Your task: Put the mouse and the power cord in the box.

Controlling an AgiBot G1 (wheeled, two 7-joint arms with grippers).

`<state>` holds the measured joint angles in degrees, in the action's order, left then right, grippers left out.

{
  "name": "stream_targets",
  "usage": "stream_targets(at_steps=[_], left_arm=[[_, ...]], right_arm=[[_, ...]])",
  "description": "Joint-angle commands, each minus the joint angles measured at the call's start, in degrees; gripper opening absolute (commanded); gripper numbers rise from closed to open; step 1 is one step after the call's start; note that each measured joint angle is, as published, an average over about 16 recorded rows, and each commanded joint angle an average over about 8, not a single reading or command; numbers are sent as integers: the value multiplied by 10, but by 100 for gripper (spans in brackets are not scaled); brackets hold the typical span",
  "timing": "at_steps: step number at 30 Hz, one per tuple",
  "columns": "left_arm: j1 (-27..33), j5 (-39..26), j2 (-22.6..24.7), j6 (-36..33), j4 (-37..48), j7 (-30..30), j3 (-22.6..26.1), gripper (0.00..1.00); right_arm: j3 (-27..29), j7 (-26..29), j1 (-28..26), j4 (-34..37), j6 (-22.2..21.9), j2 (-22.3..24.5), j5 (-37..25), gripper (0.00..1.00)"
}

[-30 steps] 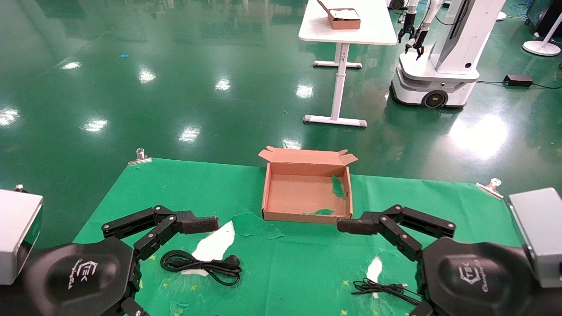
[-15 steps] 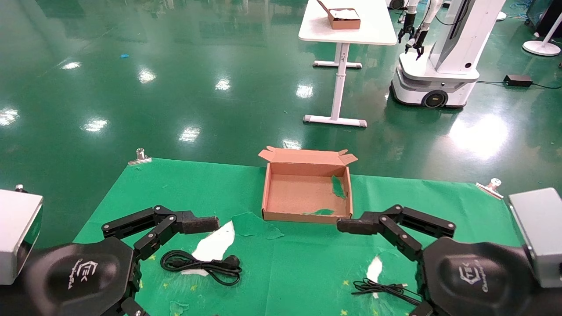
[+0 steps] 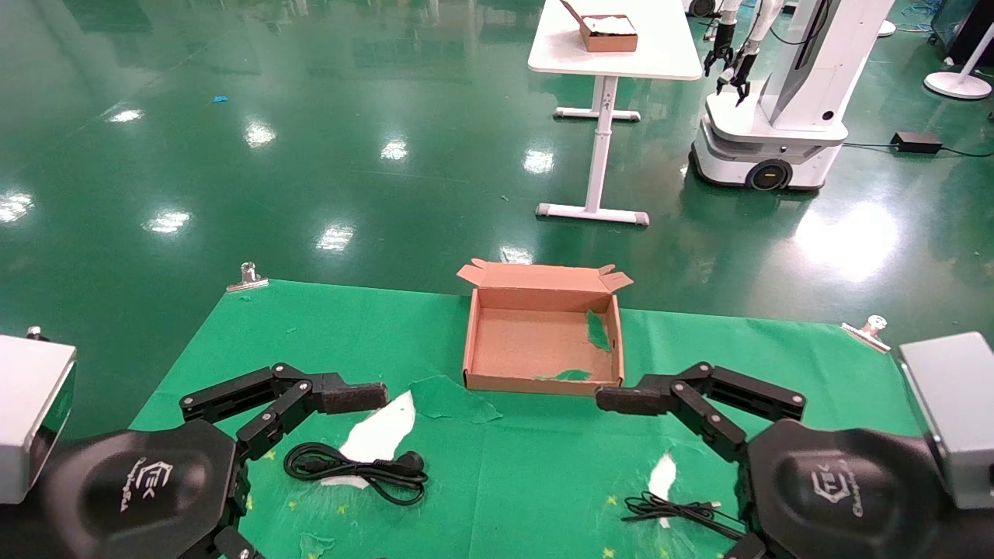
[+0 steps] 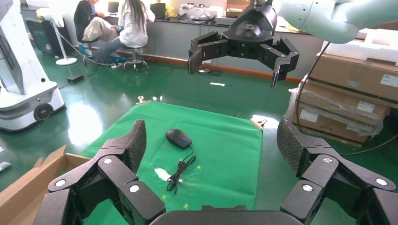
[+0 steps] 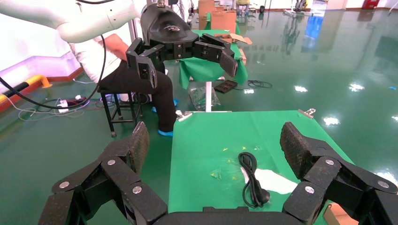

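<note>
Your table [image 3: 543, 466] carries a green cloth, torn in places so white patches show, and clipped at its two far corners. The cloth has bare room on every side of the box but the far one.

Your box [image 3: 542, 382] sits at mid-table toward the far edge, flaps up, with nothing inside but green scraps stuck to its floor and right wall. Its near wall stands between your two grippers.

Your left gripper [image 4: 213, 150] hangs above the near-left part of the table, jaws spread wide, holding and touching nothing. In the head view its upper finger [image 3: 353, 396] points toward the box's near-left corner but stops short of it.

Your right gripper [image 5: 213, 147] hangs above the near-right part, likewise spread wide and empty. Its upper finger [image 3: 625, 399] lies just beside the box's near-right corner; you cannot tell from these views whether it touches.

Your power cord [image 3: 353, 470] lies coiled flat on the cloth, partly over a white patch, below and just right of the left gripper, well apart from the box.

Your mouse [image 4: 179, 138] rests on the cloth on the right side, near the right gripper. In the head view that gripper hides it, and only its thin cable [image 3: 672, 512] shows, bunched near the front edge.
</note>
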<state>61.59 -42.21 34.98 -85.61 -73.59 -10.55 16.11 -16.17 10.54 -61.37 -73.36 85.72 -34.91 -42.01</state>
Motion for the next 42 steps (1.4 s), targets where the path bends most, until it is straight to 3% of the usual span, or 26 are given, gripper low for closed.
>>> stream_targets(at_steps=[1, 8, 21, 29, 34, 42], left_arm=[[0, 3, 0, 0, 0, -1, -1, 100], [12, -67, -4, 10, -10, 18, 18, 100], [98, -431, 55, 106, -22, 48, 131, 100], [102, -467, 67, 122, -21, 52, 142, 100], [115, -536, 92, 139, -12, 43, 166, 100], [144, -673, 171, 186, 47, 1, 214, 100]], right_arm=[[0, 1, -1, -1, 0, 0, 1, 100], [-14, -13, 10, 18, 1, 9, -40, 100], [-101, -8, -49, 77, 9, 1, -246, 100], [-106, -6, -51, 82, 11, -3, -257, 100], [-97, -2, -32, 75, 3, 14, -244, 100], [-76, 23, 6, 25, -24, 64, -218, 100]])
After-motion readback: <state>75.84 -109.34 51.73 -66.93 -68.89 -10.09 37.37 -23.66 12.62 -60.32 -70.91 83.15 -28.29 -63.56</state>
